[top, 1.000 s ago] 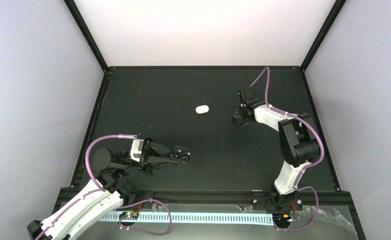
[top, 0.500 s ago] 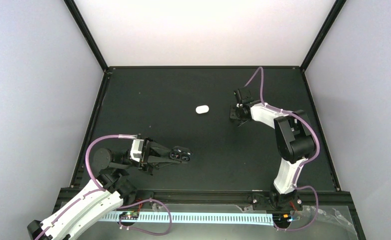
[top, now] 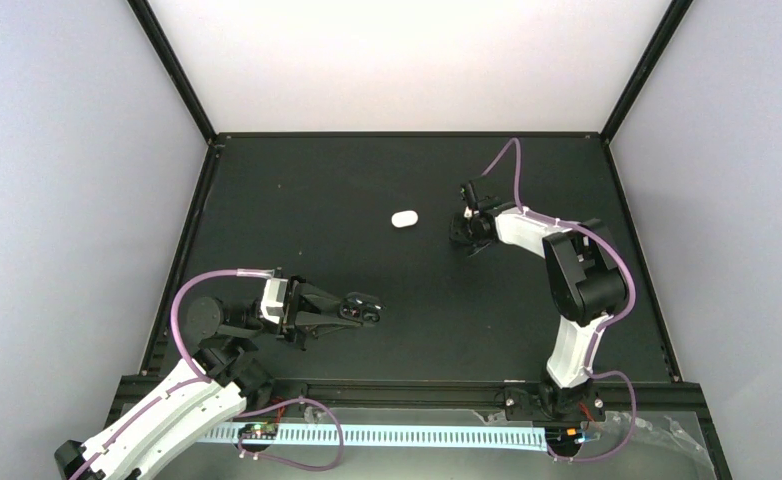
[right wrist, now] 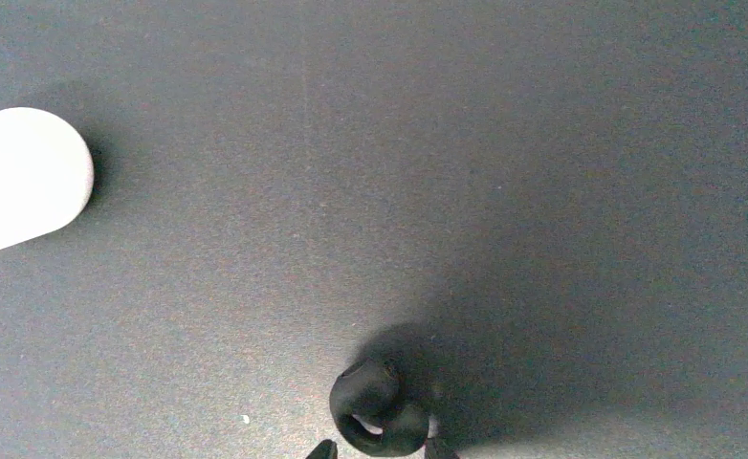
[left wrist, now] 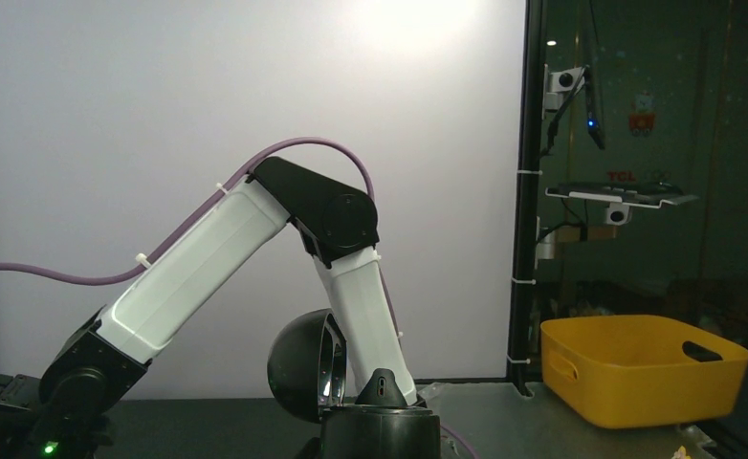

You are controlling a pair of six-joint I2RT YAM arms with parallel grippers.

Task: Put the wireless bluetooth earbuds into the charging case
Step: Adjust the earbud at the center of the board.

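Right jaws narrow, flanking black earbud (right wrist: 378, 419), right of white pod (top: 404, 219); hold: cannot tell. Left jaws shut on charging case (top: 363, 309), nearer than pod. Centre pinch before lifting.

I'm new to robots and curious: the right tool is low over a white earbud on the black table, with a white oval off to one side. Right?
Not quite: the earbud at the right tool is black, not white; the right wrist view shows it. The rest holds: black table, white oval off to one side.
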